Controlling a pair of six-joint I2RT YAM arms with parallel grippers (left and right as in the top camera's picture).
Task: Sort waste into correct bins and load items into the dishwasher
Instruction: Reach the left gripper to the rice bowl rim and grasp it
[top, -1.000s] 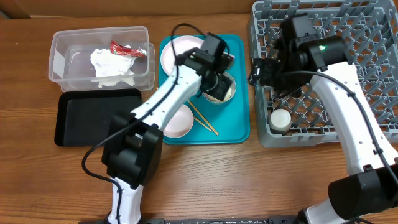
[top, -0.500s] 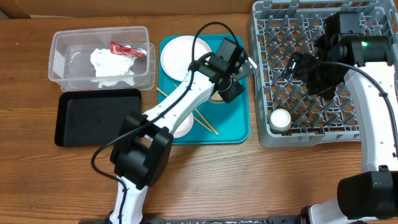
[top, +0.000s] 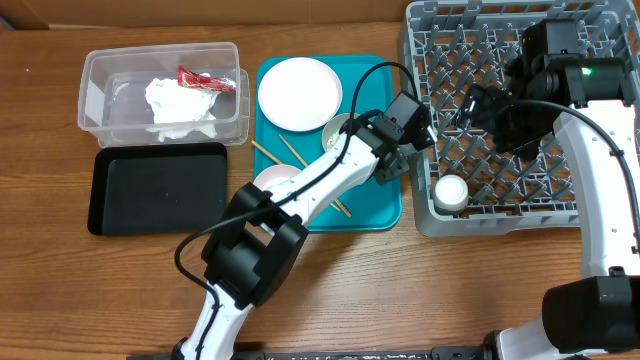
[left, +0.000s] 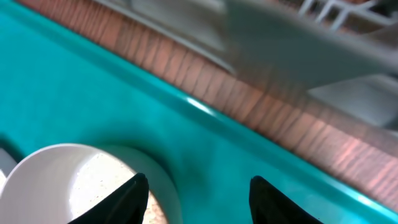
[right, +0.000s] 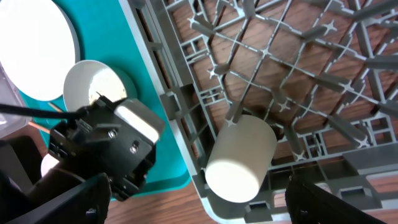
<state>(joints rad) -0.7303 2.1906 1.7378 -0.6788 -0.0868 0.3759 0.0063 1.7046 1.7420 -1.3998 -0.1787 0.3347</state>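
Observation:
My left gripper (top: 392, 140) is open low over the right side of the teal tray (top: 385, 205). In its wrist view (left: 199, 199), one finger is over a white bowl (left: 74, 177) with a speckled inside, and the other is over bare tray. That bowl (top: 337, 130) sits below the white plate (top: 299, 93). A second bowl (top: 272, 180) is half hidden under the arm. The chopsticks (top: 290, 152) lie on the tray. My right gripper (top: 478, 108) is open and empty above the grey rack (top: 600, 120). The white cup (right: 239, 158) lies in the rack's front left corner (top: 450, 192).
The clear tub (top: 100, 120) at the far left holds the crumpled napkin (top: 180, 100) and the red wrapper (top: 205, 78). The shallow black tray (top: 155, 188) lies in front of it. The rack's near wall (left: 298, 37) is close beyond my left gripper.
My left gripper moved right, from over the plate and bowl to the tray's right side, uncovering them. My right arm swung right over the rack, then held still.

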